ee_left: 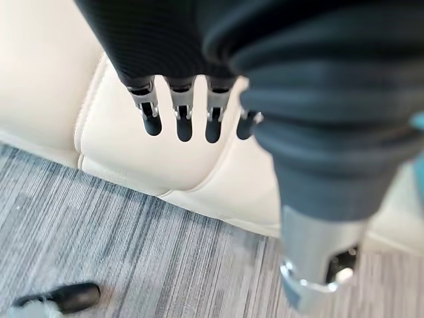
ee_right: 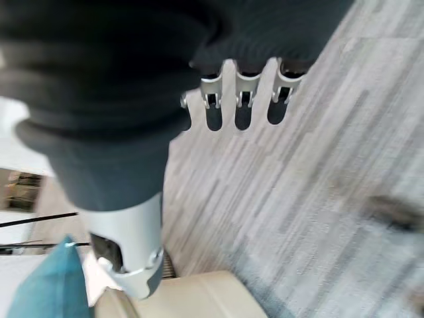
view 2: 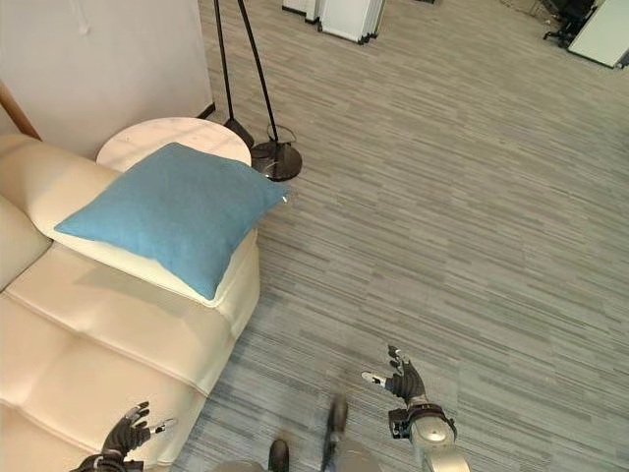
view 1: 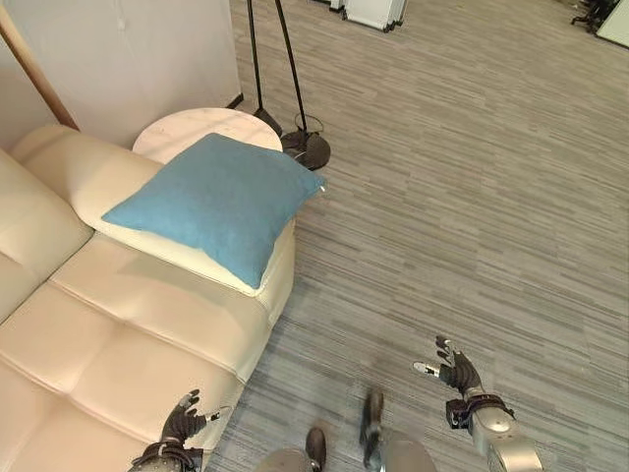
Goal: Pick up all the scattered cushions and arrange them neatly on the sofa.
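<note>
Cream sofa [view 1: 118, 324] fills the left side of the frame. One blue cushion [view 1: 211, 202] lies flat on its armrest, upper left, a corner overhanging the edge. Grey floor [view 1: 472, 197] to the right: no other cushions seen there. Round side table [view 1: 201, 128] behind. Left hand [view 1: 182, 423], bottom left, and right hand [view 1: 457, 372], lower right: fingers spread, carrying nothing. Judgement: cushion up but not yet neatly seated.

— What carries things here?
— A cream sofa [view 1: 128, 324], with one blue cushion [view 1: 214, 202] lying flat on its armrest end, a corner overhanging the edge.
— And the floor?
— Grey striped carpet [view 1: 472, 197] (a round side table [view 1: 177, 133] and a floor lamp base [view 1: 307, 149] stand on it beside the sofa).
</note>
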Available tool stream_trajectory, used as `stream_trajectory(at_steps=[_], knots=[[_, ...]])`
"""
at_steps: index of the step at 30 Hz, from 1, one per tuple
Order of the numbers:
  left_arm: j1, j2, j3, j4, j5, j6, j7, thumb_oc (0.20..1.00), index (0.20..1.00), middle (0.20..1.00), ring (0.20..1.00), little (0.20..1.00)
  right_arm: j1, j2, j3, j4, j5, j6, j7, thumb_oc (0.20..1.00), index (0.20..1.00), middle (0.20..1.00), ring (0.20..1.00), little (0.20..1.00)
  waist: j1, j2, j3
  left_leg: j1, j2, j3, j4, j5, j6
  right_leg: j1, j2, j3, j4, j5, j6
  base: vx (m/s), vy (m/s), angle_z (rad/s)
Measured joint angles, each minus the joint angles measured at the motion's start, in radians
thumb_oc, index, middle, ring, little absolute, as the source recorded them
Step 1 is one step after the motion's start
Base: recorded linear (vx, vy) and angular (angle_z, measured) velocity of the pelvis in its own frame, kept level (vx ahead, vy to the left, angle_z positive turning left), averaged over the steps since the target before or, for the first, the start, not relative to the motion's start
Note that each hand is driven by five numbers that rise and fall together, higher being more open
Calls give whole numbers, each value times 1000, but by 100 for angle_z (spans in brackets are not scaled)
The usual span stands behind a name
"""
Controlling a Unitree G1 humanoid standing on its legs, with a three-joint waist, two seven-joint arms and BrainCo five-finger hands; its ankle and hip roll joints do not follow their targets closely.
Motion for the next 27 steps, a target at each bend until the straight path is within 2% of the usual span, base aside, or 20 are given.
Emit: stream_trajectory(at_steps=[1,2,3,4,6,7,8,9,10,11,12,14,16,17,20,21,22,23,26,27], knots=[[-8,-4,24,5,0,1,6,1000,1000,1000,1000,1000,-1,5,3,20,0,18,3,1000,1000,1000,1000,1000,23,-24,1,33,-19,5,-15,-8,-6,-27,-7,4,9,21,-10,467,-181,69],[0,-8,25,5,0,2,15,1000,1000,1000,1000,1000,1,6,4,19,0,20,4,1000,1000,1000,1000,1000,29,-15,-1,58,-19,5,-30,3,3,-28,8,1,-3,39,-41,465,-181,24],[14,-24,26,2,0,1,15,1000,1000,1000,1000,1000,4,2,0,15,0,18,2,1000,1000,1000,1000,1000,23,9,0,104,-28,-57,-66,0,-4,-29,29,18,16,37,-43,336,-160,75],[-5,-41,18,5,0,2,18,1000,1000,1000,1000,1000,12,-4,-10,15,0,20,2,1000,1000,1000,1000,1000,4,38,-3,133,-18,-94,-91,6,3,-22,55,24,13,54,-64,362,-208,109],[-27,-60,21,3,0,-2,21,1000,1000,1000,1000,1000,4,-14,-25,12,-1,20,1,1000,1000,1000,1000,1000,-3,78,8,196,-6,-173,-132,7,0,-20,123,10,13,90,-137,505,-284,98],[-38,-64,19,28,0,-3,21,1000,1000,1000,1000,1000,-3,-19,-25,10,-1,19,1,1000,1000,1000,1000,1000,-2,97,7,230,4,-212,-149,2,-13,-11,158,-3,10,102,-177,360,-230,103],[-47,-62,19,34,0,-1,22,1000,1000,1000,1000,1000,-1,-21,-26,11,-1,20,2,1000,1000,1000,1000,1000,-9,95,3,256,-13,-220,-144,5,-19,11,169,-60,10,124,-217,263,-228,111],[-34,-56,19,23,0,-5,22,1000,1000,1000,1000,1000,20,-27,-26,12,-1,18,3,1000,1000,1000,1000,1000,-6,57,-10,277,-67,-192,-88,-2,-36,52,144,-126,-7,158,-358,243,-233,43],[-27,-82,17,25,-1,-4,28,1000,1000,1000,1000,1000,-17,-50,-24,39,0,20,4,1000,1000,1000,1000,1000,27,85,-15,235,-52,-184,17,-38,-80,74,158,-100,-14,151,-353,267,-218,29],[-22,-80,14,16,-1,-9,23,1000,1000,1000,1000,1000,-26,-55,-26,36,1,16,3,1000,1000,1000,1000,1000,20,88,-17,199,-20,-182,83,-59,-119,96,155,-96,-32,121,-357,240,-151,9],[-19,-70,20,-3,-2,-14,22,1000,1000,1000,1000,1000,-29,-56,-26,26,3,16,4,1000,1000,1000,1000,1000,27,88,-17,179,41,-174,111,-70,-148,125,162,-100,-42,117,-341,226,-162,36],[-13,-54,24,-9,-8,-12,23,1000,1000,1000,1000,1000,-46,-66,-24,12,6,8,12,1000,1000,1000,1000,1000,35,82,-19,144,175,-155,116,-59,-194,169,179,-118,-41,78,-345,200,-130,3],[-18,-62,21,1,-24,-12,22,1000,1000,1000,1000,1000,-57,-80,-25,13,6,3,12,1000,1000,1000,1000,1000,27,82,-19,112,242,-130,93,-32,-237,201,182,-126,-47,52,-326,187,-119,14],[-26,-74,20,-8,-43,-15,21,1000,1000,1000,1000,1000,-58,-95,-26,13,6,0,12,1000,1000,1000,1000,1000,17,81,-21,76,272,-88,43,-9,-240,239,175,-147,-82,31,-292,181,-113,33],[-65,-81,17,13,-44,-16,22,1000,1000,1000,1000,1000,-29,-102,-43,12,6,1,8,1000,1000,1000,1000,1000,9,69,-24,-24,204,-20,-27,28,-218,294,154,-198,-168,46,-257,109,-59,59],[-76,-82,19,16,-44,-17,22,1000,1000,1000,1000,1000,-22,-99,-51,10,7,2,4,1000,1000,1000,1000,1000,1,60,-22,-48,176,23,-56,53,-201,303,140,-221,-182,50,-250,87,-3,68],[-73,-82,19,16,-44,-17,23,1000,1000,1000,1000,1000,-11,-97,-56,9,7,1,2,1000,1000,1000,1000,1000,-1,64,-24,-53,170,38,-88,85,-193,305,141,-235,-184,47,-242,123,-4,71],[-71,-83,28,16,-45,-15,23,1000,1000,1000,1000,1000,-21,-86,-76,10,7,1,-7,1000,1000,1000,1000,1000,11,67,-25,-79,166,122,-93,111,-197,319,135,-258,-192,36,-228,111,63,57],[-14,-86,57,14,-73,-13,29,1000,1000,1000,1000,1000,-40,-82,-84,7,7,-2,-10,1000,1000,1000,1000,1000,35,74,-28,1,139,119,-204,231,-115,339,124,-241,-154,28,-194,131,71,-4],[6,-87,62,12,-83,-12,31,1000,1000,1000,1000,1000,-42,-83,-85,-3,5,-2,-9,1000,1000,1000,1000,1000,36,74,-29,16,132,116,-221,232,-113,343,116,-241,-139,11,-168,92,112,5]])
